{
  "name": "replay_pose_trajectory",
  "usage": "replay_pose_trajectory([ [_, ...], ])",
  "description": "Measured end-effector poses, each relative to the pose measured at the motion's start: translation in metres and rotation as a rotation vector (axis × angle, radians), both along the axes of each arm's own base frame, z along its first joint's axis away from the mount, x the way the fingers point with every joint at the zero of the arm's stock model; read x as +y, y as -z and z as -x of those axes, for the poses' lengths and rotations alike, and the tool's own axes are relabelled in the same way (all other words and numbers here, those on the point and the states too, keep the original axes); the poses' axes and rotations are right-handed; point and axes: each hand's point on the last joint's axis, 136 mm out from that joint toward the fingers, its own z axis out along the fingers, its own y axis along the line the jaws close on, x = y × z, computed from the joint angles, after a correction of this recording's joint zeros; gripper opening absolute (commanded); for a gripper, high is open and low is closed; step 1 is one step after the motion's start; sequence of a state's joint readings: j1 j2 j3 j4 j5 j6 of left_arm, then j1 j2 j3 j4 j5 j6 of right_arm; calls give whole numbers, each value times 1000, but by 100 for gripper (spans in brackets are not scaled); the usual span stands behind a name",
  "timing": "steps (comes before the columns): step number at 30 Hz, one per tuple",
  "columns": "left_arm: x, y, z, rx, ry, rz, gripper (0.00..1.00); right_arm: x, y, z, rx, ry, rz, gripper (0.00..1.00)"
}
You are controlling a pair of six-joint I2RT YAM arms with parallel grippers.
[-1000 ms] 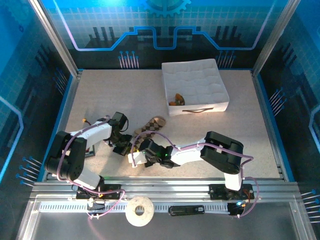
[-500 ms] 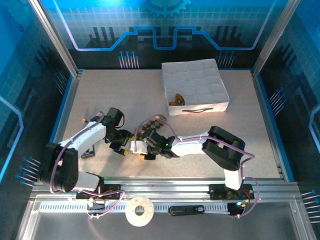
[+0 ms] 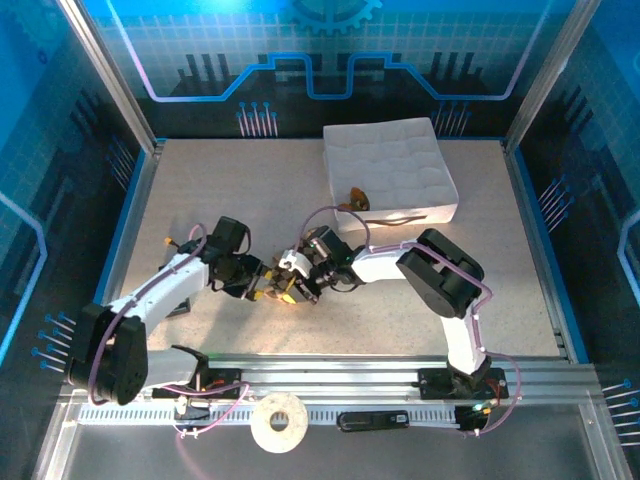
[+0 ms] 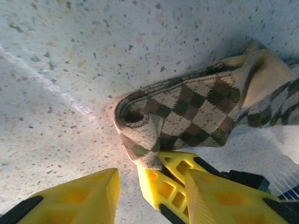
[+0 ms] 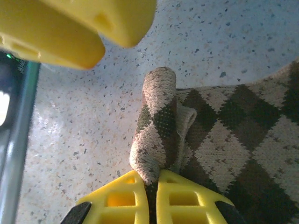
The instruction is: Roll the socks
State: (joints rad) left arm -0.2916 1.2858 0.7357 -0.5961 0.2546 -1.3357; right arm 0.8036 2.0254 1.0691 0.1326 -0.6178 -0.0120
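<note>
**Insp:** Status of socks?

**Me:** Argyle sock (image 4: 187, 112) is on the table (image 3: 200, 200), near-centre, between my two wrists. One end is wound into a tight coil and the rest lies flat beyond it. There's an orange-tipped item in the near-left corner of the white box (image 3: 430, 213), prob. the green sock (image 3: 352, 198). Too small to confirm.

**Insp:** Fingers?

**Me:** Right fingers (image 5: 187, 203) are closed hard on the coil's edge, with fabric pinched between them and no gap visible. Left fingers (image 4: 79, 198) are part open and hold nothing. The coil sits just ahead of them, and I see no contact.

**Insp:** Handling assessment?

**Me:** My judgement: it's a light, soft knit with no stiffness of its own. Not fragile. The texture gives decent grip, so slip is unlikely. The main issue is that the coil has no set, so I'd expect it to spring open if the pinch lets go.

**Insp:** Where to take hold?

**Me:** Across the body of the coil, through all layers, not on the loose outer lip. I recommend the left takes the coil's open end, opp. the right's pinch, so the roll is pinned at both ends before it's turned along the flat part.

**Insp:** Risks?

**Me:** It's crowded. The right's yellow tips sit just beyond the left's. Clash is possible, so approach slowly.
</note>
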Motion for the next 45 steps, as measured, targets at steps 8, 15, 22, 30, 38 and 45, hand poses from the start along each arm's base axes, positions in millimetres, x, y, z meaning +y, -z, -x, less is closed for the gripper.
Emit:
replay_pose_trajectory([
  [8,-13,27,8,33,40,-12,40,-3,1,-4,175,35,-27,0],
  [15,-19,46,6,66,31,-15,40,-3,1,-5,259,56,-21,0],
  [22,-24,50,-6,85,36,-21,26,-3,0,-5,207,48,9,30],
  [30,-25,49,-6,117,41,-32,28,-28,-15,11,-322,20,126,49],
  [38,-25,49,-7,154,65,-52,28,-19,-34,13,-779,-89,187,49],
  [45,-25,49,-8,178,82,-50,29,0,-7,11,-916,-178,298,43],
])
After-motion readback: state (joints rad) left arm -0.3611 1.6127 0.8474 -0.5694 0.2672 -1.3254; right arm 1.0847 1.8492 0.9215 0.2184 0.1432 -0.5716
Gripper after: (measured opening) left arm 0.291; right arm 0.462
